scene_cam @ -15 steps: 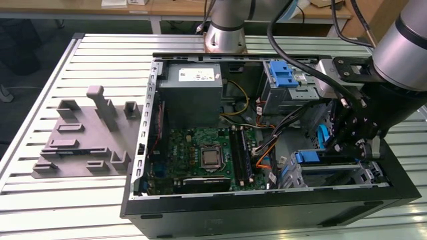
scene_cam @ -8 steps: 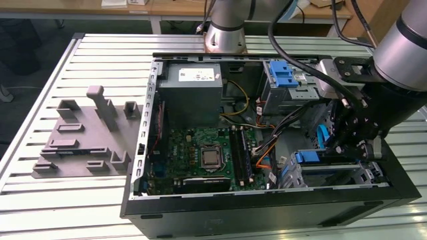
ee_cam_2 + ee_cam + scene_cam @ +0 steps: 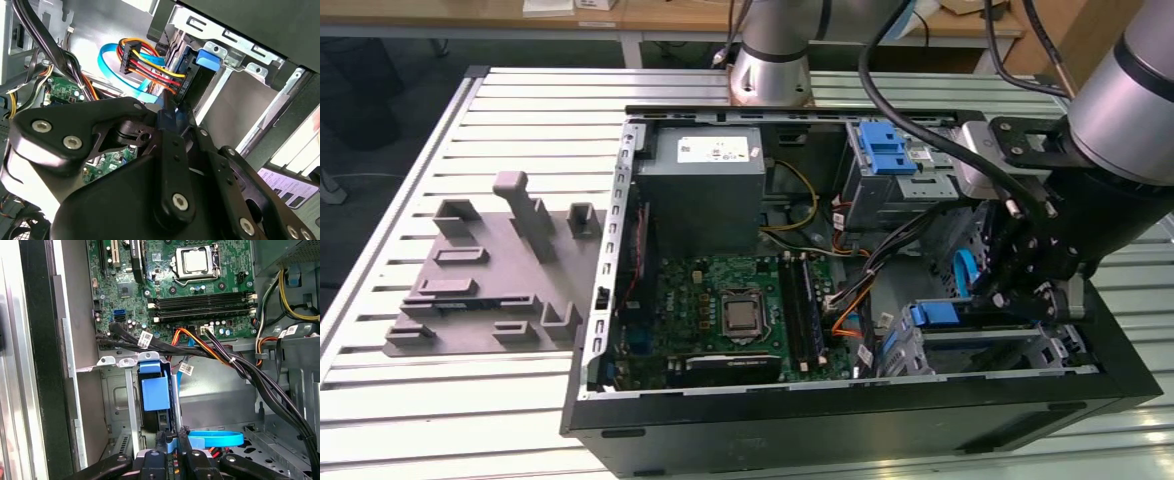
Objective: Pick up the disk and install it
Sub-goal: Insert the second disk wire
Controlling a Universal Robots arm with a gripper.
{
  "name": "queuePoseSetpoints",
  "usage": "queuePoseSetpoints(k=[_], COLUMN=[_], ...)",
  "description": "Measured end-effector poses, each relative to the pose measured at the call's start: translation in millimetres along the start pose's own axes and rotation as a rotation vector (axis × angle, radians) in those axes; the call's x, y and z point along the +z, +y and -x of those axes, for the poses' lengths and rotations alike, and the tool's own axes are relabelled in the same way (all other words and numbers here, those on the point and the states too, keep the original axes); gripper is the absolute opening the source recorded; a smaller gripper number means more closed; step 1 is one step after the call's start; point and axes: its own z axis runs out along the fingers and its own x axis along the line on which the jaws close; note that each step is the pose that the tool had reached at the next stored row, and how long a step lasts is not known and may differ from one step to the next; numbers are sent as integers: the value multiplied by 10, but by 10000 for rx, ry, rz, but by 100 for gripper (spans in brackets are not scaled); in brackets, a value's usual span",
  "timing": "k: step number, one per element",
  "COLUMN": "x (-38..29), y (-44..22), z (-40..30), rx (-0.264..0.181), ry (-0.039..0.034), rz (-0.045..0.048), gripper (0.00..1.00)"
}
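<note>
The disk (image 3: 159, 422) stands edge-on in the slot of the silver drive cage (image 3: 117, 390), just below that cage's blue latch (image 3: 155, 392). My gripper (image 3: 171, 442) is shut on the blue carrier edge of the disk. In the second wrist view the gripper (image 3: 167, 116) pinches that same blue edge, and the disk (image 3: 186, 72) runs on into the cage (image 3: 240, 65). In the exterior view the gripper (image 3: 1014, 295) reaches down into the open computer case at the cage (image 3: 987, 345) on that view's right, and it hides the disk.
A blue flat cable (image 3: 215, 438) loops beside the gripper. Black and coloured cable bundles (image 3: 240, 365) cross above the cage. The motherboard (image 3: 734, 310), a grey power supply box (image 3: 707, 180) and a second cage with a blue latch (image 3: 894, 160) fill the case. A grey fixture (image 3: 494, 270) lies on the table.
</note>
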Motion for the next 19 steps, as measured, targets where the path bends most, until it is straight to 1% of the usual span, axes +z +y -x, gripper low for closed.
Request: queuePoseSetpoints(k=[7,15,19], x=[7,-82,-86], y=[-1,-3,-3], z=[0,3,3], rx=[-2,-1,-1], ry=[0,-4,-7], rz=[-3,-2,-1], gripper=[23,23,23])
